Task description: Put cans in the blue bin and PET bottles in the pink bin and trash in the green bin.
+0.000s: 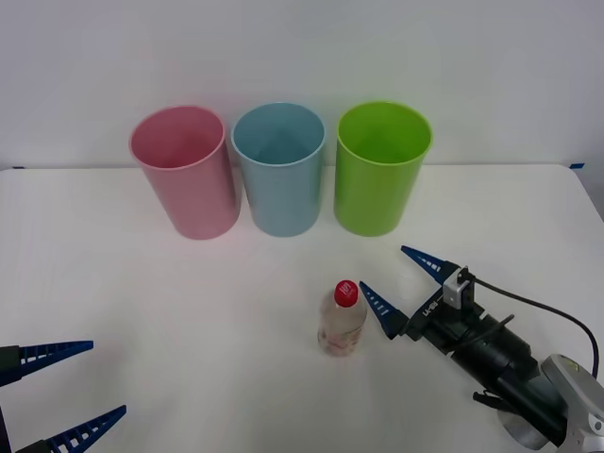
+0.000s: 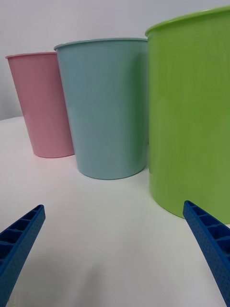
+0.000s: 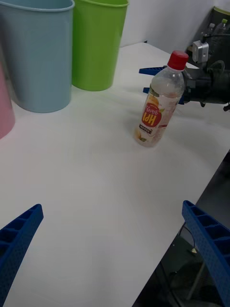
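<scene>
Three tapered plastic cup-shaped bins are being seen lined up at the back of the white bench [image 1: 142, 321]: the pink bin [image 1: 185, 171] on the left, the light blue bin [image 1: 279, 167] in the middle and the lime-green bin [image 1: 380, 167] on the right. The small clear plastic PET bottle [image 1: 341, 318] with its red screw cap is standing upright in front of them, below the gap between blue and green. The right tool [image 1: 408, 284] is being held just beside the bottle, on its right, with its blue ribbed fingers spread apart and nothing between them. From the right wrist, the three bins are being viewed low and close, the green one nearest. From the left wrist, the bottle's pale orange label is being shown. The left tool [image 1: 66, 392] is parked at the bench's near left corner, fingers apart.
</scene>
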{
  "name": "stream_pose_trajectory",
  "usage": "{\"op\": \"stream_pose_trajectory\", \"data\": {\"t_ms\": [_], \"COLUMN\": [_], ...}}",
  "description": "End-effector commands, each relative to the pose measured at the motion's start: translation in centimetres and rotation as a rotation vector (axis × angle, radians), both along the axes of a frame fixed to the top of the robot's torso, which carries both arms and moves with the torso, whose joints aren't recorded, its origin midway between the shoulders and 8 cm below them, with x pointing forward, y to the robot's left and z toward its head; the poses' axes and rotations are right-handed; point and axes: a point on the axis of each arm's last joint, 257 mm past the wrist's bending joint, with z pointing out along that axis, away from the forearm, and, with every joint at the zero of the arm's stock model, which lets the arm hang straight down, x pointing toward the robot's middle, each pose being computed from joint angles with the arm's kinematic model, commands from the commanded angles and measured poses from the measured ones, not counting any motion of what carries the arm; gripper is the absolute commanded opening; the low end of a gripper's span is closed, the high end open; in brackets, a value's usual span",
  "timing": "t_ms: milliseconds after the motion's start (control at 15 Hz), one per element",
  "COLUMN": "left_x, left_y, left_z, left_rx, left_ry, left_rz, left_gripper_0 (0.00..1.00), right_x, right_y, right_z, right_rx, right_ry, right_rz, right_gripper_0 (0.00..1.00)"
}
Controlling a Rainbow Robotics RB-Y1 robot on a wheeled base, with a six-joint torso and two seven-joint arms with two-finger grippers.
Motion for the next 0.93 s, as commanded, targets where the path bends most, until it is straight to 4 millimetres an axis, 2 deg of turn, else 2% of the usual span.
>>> {"op": "stream_pose_trajectory", "data": {"t_ms": [67,533,933], "left_x": [0.0,0.0,0.0], "left_y": [0.0,0.0,0.0], "left_z": [0.0,0.0,0.0], "left_rx": [0.000,0.000,0.000], "left_ry": [0.000,0.000,0.000], "left_rz": [0.000,0.000,0.000], "left_gripper_0": [1.00,1.00,1.00], "right_x": [0.0,0.0,-0.9], "right_y": [0.0,-0.1,-1.6], "right_z": [0.0,0.4,0.2], "right_rx": [0.000,0.024,0.018], "right_ry": [0.000,-0.001,-0.002], "right_rz": [0.000,-0.006,0.000], "right_gripper_0": [1.00,1.00,1.00]}}
